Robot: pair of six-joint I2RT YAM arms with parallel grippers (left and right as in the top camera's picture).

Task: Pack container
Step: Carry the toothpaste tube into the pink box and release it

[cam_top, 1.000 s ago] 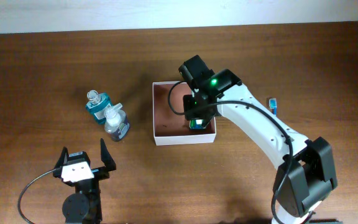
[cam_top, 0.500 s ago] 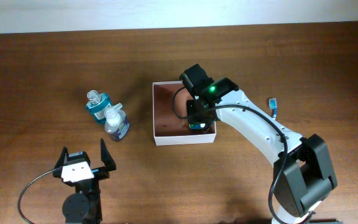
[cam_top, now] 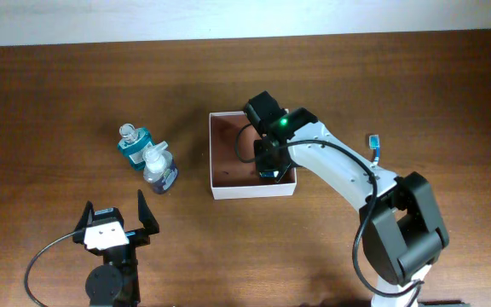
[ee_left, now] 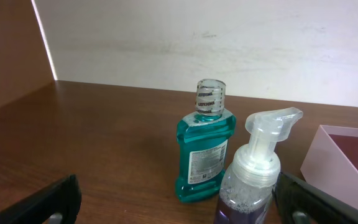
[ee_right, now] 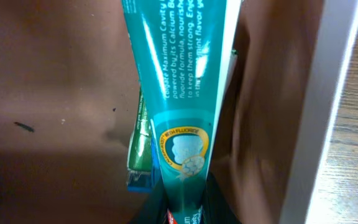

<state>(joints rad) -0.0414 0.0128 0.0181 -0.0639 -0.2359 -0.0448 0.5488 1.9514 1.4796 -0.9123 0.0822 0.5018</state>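
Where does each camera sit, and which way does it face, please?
Overhead: above the table, looking straight down; both arms show, left end effector open, right end effector in the container.
Left wrist: low, facing level at the mouthwash bottle and pump bottle; own fingers at bottom corners.
Right wrist: above the container, looking down along the gripped toothpaste tube; fingers at bottom edge.
Overhead and left wrist share the bottles and container.

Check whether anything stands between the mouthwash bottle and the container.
The foam pump bottle stands against the mouthwash bottle on the side toward the container, partly in the way. Nothing else visible lies between.
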